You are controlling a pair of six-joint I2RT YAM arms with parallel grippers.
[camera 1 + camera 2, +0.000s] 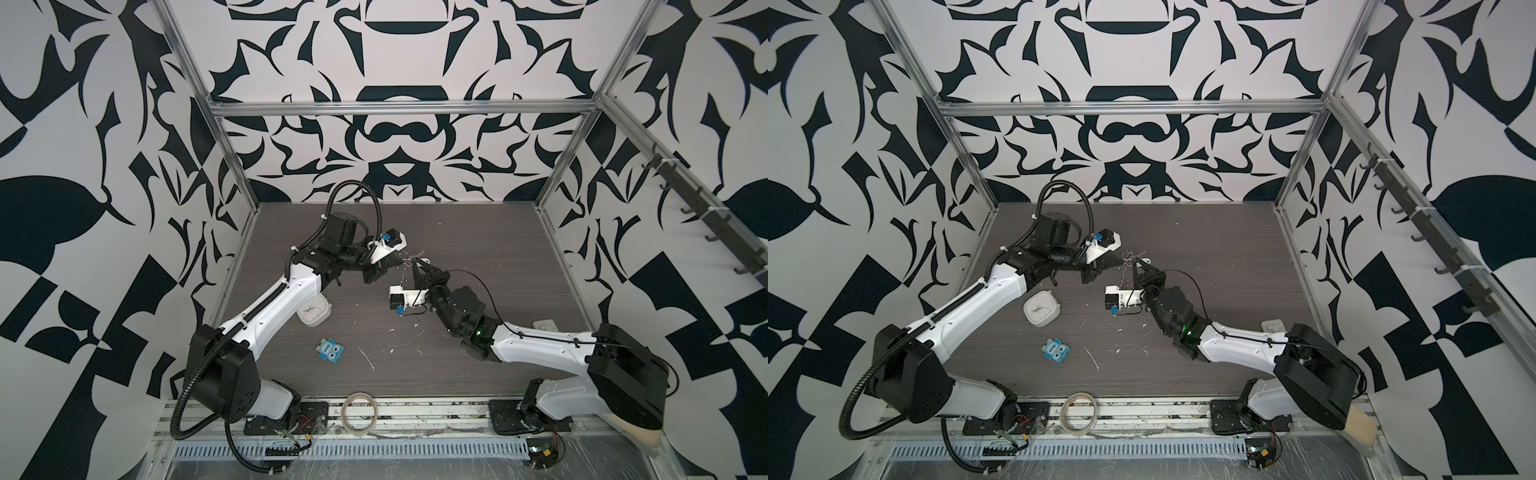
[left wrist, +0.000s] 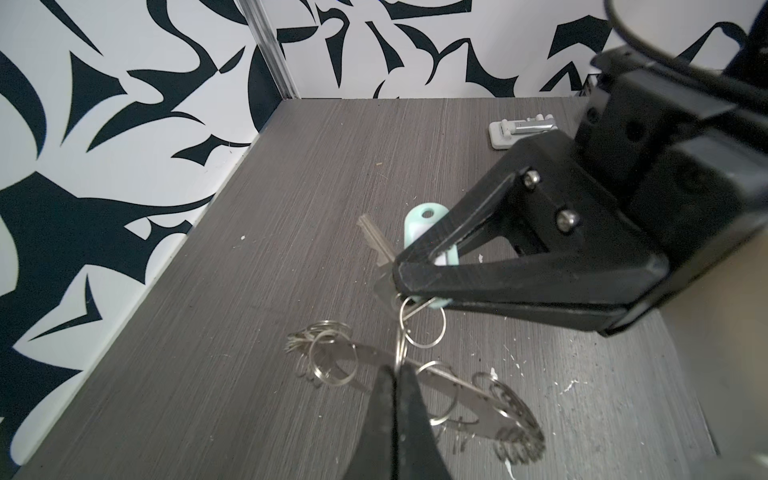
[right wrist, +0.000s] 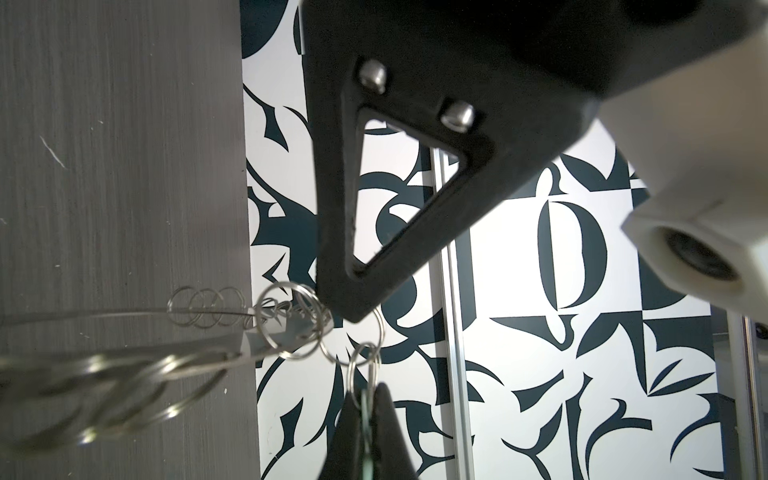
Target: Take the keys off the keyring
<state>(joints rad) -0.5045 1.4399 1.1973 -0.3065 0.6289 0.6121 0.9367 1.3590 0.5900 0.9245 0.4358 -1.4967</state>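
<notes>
left black gripper [image 2: 397, 372] pinched on a small silver split ring [image 2: 400, 349], large flat grey metal disc keyring [image 2: 469, 401] dangled from it above the dark table [image 2: 249, 332], right black gripper [image 3: 365, 409] clamped on the pale mint oval plastic tag [image 2: 419, 222] of the tiny silver key [image 2: 376, 241]

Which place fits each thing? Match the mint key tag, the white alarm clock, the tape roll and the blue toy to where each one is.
Things:
1 mint key tag
2 white alarm clock
3 tape roll
4 blue toy

Places:
A on the front rail
B on the open tabletop, clear of both arms
C held by the right gripper
D partly under the left arm

Pairs: 1-C; 2-D; 3-A; 4-B
</notes>
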